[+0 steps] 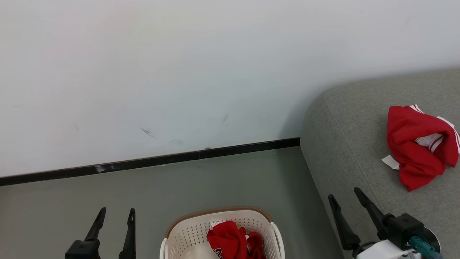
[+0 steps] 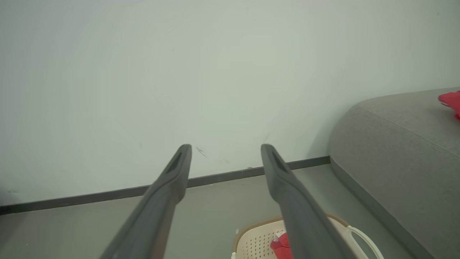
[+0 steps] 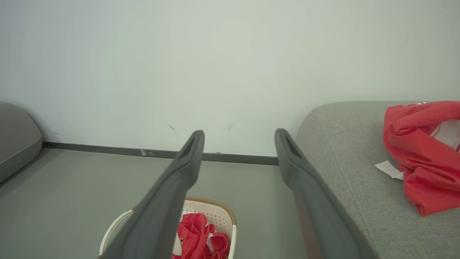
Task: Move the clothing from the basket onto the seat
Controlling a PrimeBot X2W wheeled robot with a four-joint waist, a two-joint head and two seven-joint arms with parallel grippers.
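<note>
1. Your left gripper (image 1: 117, 212) stood open, its two dark fingers well apart with nothing between them, above the grey floor (image 1: 107, 187) to the left of the basket (image 1: 219, 210).
2. Your right gripper (image 1: 344, 194) was spread just as wide and was equally empty. In the head view its fingers showed against the rounded near corner of the seat (image 1: 345, 144).
3. The basket sat on the floor between your two grippers, close beside the seat's end. The two did not touch.
4. A crumpled red garment (image 1: 230, 241) lay inside the basket, toward its right side.
5. A second red garment (image 1: 417, 151), with white striped trim, lay bunched on the seat, beyond your right gripper and apart from it. A small white tag (image 1: 390, 162) stuck out at its left edge.
6. Behind everything stood a pale wall (image 1: 179, 72), with a dark skirting board (image 1: 143, 162) along its foot.
</note>
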